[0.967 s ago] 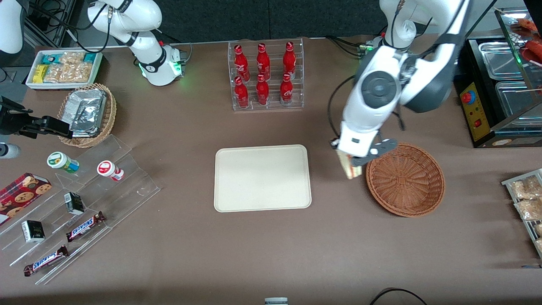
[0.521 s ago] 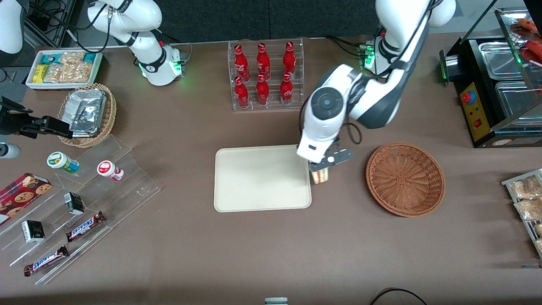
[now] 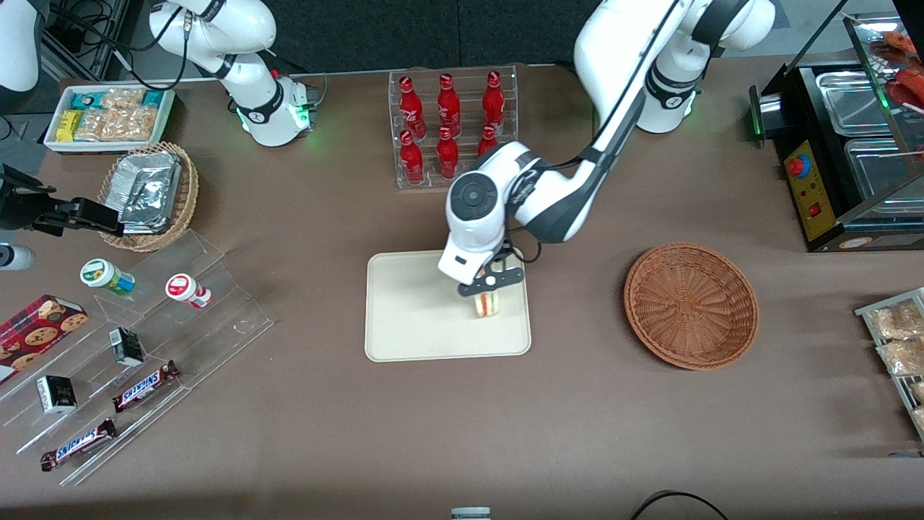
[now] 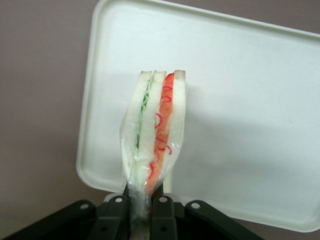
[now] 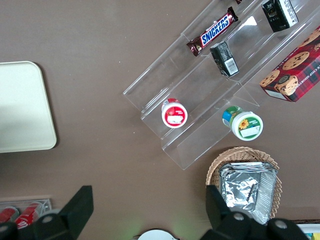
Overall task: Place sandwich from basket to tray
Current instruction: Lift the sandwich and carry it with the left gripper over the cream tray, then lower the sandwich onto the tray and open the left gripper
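Since half a second ago, the sandwich point(image 3: 486, 304) is seen carried from just off the tray's edge to a spot above the tray point(image 3: 411, 318) itself, and the arm is swung with it toward the centre of the front view.

Front view: the gripper point(image 3: 491, 283) is held over the part of the tray nearest the basket point(image 3: 691, 305), just right of the frame's centre, closed on the sandwich, which hangs below it. The pose suits a lowering onto the tray. The basket, at right of centre, is left with nothing in it. Whether the sandwich touches the tray cannot be told; the fingers are largely hidden by the wrist.

Left wrist view: the sandwich point(image 4: 156, 132) is pinched at its narrow end between the fingers point(image 4: 116, 220), upright, its layers running up the middle of the frame, with the tray point(image 4: 250, 100) filling the background. The wrapper bunches at the grip. The gripper body is cut off at the frame's lower edge.

Right wrist view: only a corner of the tray point(image 5: 25, 107) is seen at the left edge; sandwich and gripper are out of sight.
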